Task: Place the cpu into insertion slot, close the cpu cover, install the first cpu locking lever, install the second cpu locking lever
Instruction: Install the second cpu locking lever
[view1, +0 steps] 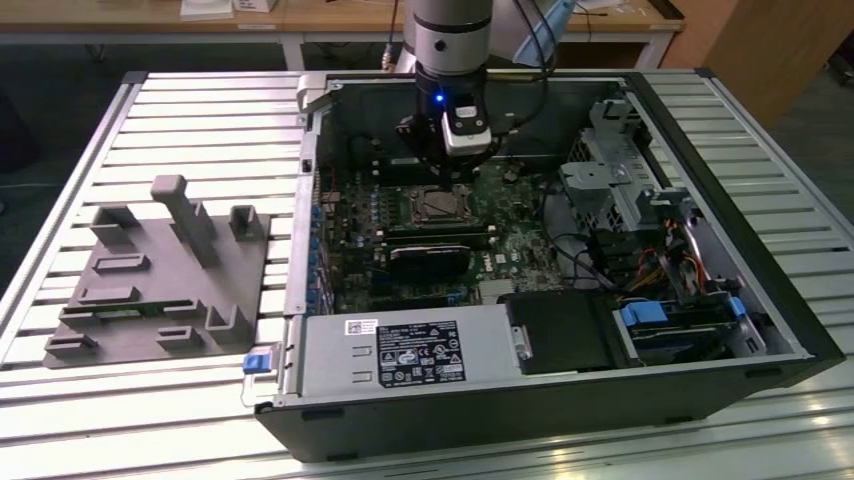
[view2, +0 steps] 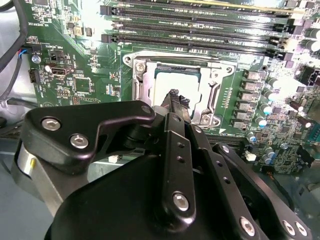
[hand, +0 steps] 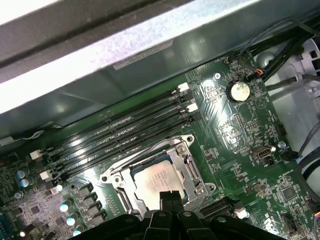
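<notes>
We see the arm lowered into an open computer case (view1: 694, 330) lying on a slatted table (view1: 200, 110), its gripper (hand: 170, 196) poised directly above the insertion slot (hand: 159, 176) on the green circuit board (view2: 90, 70). In both wrist views the two dark fingertips (view2: 176, 101) sit pressed together, a narrow pincer with nothing visibly held between them. The cpu (hand: 155, 181), its pale metal face up, already lies seated in the slot. The cpu cover (view2: 212, 92) appears to lie down around the chip as a silver frame, though we cannot tell whether it is fully flat or latched. We cannot make out the locking levers with confidence.

We judge the main risk to be the closed fingertips pressing on the bare chip face or striking the frame edge off-centre, which could shift the chip or bend the thin plate. The memory slots (hand: 120, 135) lie just beside the socket, so a sideways slip could catch them.

As to writing: a white label on the power supply (view1: 400, 352) and fine print on the board and chip face are present, but we leave them unread. A grey fixture tray (view1: 154, 275) rests at the exterior view's left.
</notes>
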